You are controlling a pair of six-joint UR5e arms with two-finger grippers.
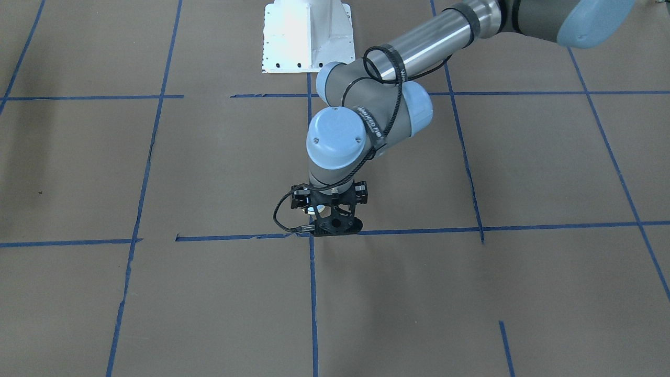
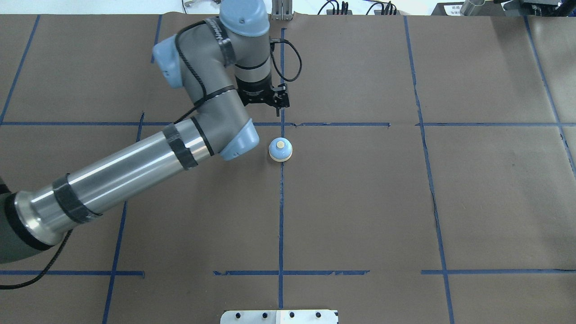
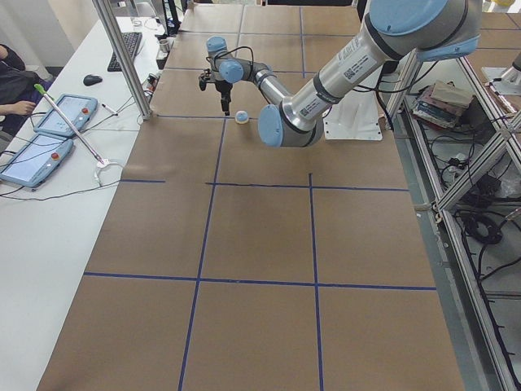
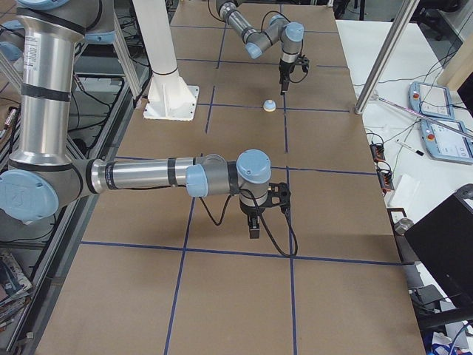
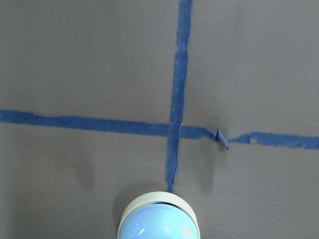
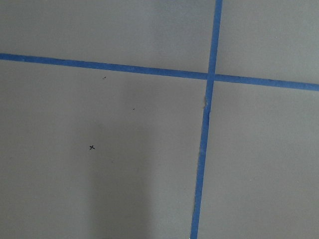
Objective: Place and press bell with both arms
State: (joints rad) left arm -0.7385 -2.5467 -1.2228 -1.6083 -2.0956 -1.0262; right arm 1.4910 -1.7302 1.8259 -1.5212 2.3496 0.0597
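Note:
The light-blue bell [image 2: 280,150] with a cream base and button stands alone on a blue tape line of the brown table. It also shows in the left side view [image 3: 241,116], the right side view [image 4: 270,106] and at the bottom edge of the left wrist view [image 5: 159,224]. My left gripper [image 2: 269,99] points down over the tape crossing just beyond the bell, apart from it; its fingers are hidden behind the wrist and camera mount [image 1: 335,225]. My right gripper [image 4: 253,225] hangs over bare table far from the bell, and I cannot tell its state.
The white pedestal base [image 1: 306,34] stands at the robot's edge of the table. A metal post [image 3: 122,57] stands at the far table edge. Beyond it a white side table holds tablets [image 3: 61,114], and an operator's arm [image 3: 12,81] rests there. Blue tape lines [image 6: 207,75] grid the table.

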